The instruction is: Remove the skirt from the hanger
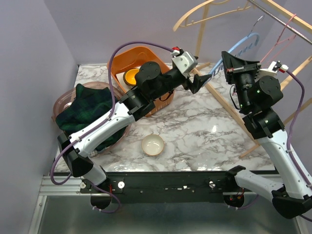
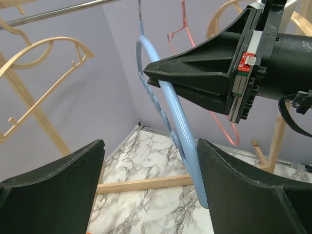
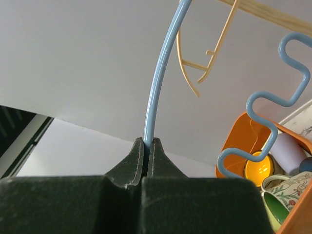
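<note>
The skirt (image 1: pixel 85 114) is off the hanger: a dark green plaid cloth, soft and crumpled, heaped in a round, clear pinkish tub (image 1: pixel 66 100) at the left edge of the marble-patterned table (image 1: pixel 195 131), and spilling over the tub's near rim. Behind it stands an orange plastic basket (image 1: pixel 131 50) with rounded corners. Seen from my right wrist, it holds a yellow cup (image 3: pixel 258 168), a pale cylinder (image 3: pixel 287 151) and a mug with a flower print (image 3: pixel 287 190). A small white bowl (image 1: pixel 152 145), smooth and glossy, sits alone near the front of the table; I cannot tell whether anything is in it.

My right hand (image 3: pixel 146 146) is clamped fully shut on the light blue hanger (image 3: pixel 158 83), a thin, smooth round rod with wavy loops along one arm, pinched between the black pads. My left hand (image 2: pixel 151 151) is spread wide and holds nothing; the blue rod runs down between its two black fingers, close to the right-hand one, though I cannot tell whether it touches.

Curved wooden hangers (image 2: pixel 46 53) and a thin pink wire one (image 2: pixel 183 24) hang from the rail nearby.
</note>
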Robot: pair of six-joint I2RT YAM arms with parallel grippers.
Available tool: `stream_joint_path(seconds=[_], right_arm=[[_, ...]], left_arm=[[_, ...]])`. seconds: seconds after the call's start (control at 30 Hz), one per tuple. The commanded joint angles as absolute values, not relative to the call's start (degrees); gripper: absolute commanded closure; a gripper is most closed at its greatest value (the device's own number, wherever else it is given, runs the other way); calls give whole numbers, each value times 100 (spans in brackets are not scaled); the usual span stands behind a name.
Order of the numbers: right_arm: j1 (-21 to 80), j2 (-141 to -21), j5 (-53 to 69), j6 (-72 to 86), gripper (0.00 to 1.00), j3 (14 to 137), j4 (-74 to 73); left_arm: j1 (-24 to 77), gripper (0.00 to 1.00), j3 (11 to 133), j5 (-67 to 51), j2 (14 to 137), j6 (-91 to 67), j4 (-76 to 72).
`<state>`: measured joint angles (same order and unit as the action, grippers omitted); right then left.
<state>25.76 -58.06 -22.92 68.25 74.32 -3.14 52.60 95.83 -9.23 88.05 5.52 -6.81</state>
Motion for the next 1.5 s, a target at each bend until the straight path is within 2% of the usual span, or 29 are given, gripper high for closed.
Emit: stream_joint_path(seconds=[0.0,0.17,0.37,0.53,0.7,0.9,1.1,1.23,1.37,1.47], right_arm=[[2566,-5450,-2321,6530,99,7392,-333],[2566,-5379,-1821,6836,99,7269,-264],[2566,-5230,-1767,7346,99,7014,-299],[2566,-4905,-1731,7795,99,6513,307],[2566,-4659,-1933,8007,99,6539,193],[2566,-4816,-2004,7708,99,6671,246],[2566,-5027,-2118,7348,99,6776,299],[2566,-5168,-2136,7383,99,6811,299],[2566,-5168,-1987,7199,99,6820,483],[2566,-5177,-1697,7075,99,6855,642]], left_arm=[[5265,13,9853,-870,8885,966,-615],[5265,11,9686,-1037,8938,1064,-746],[5265,9,9536,-1203,8912,1186,-818],[5265,12,9555,-1275,9053,1450,-562],[5273,16,9185,-1125,8982,1468,-984],[5414,21,9755,-941,9430,1555,-546],[5493,15,9835,-598,9492,1485,-369],[5493,14,9913,-449,9562,1424,-221],[5493,25,9967,-141,9703,1529,-115],[5493,53,9949,-114,9730,1547,-149]])
